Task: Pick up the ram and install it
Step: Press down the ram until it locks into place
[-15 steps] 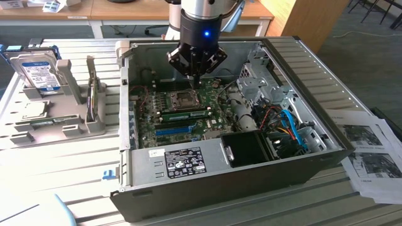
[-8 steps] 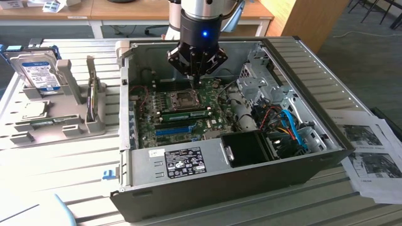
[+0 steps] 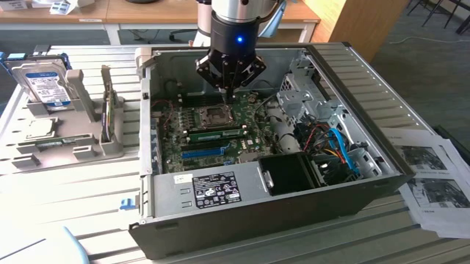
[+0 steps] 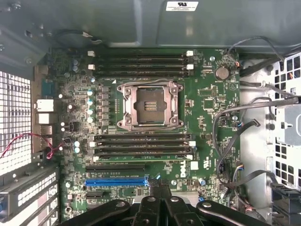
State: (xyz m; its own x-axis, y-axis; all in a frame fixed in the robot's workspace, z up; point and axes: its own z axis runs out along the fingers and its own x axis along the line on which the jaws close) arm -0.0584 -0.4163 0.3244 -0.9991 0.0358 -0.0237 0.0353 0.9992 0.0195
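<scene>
Readable markings I can make out from here

On the motherboard [image 4: 207, 122] I read the white "DELL" logo [image 4: 195, 165] printed near the lower memory slots. A white sticker [image 4: 181, 5] on the case wall carries a UL-style mark, but I cannot read its fine print. The white label [image 3: 214, 186] on the power supply [image 3: 206, 190] shows certification symbols and small lines too tiny to read. The hard drive [image 3: 44, 82] has a blue-and-white label [image 3: 45, 85], illegible. The printed sheets [image 3: 433, 181] beside the case are unreadable too.
</scene>
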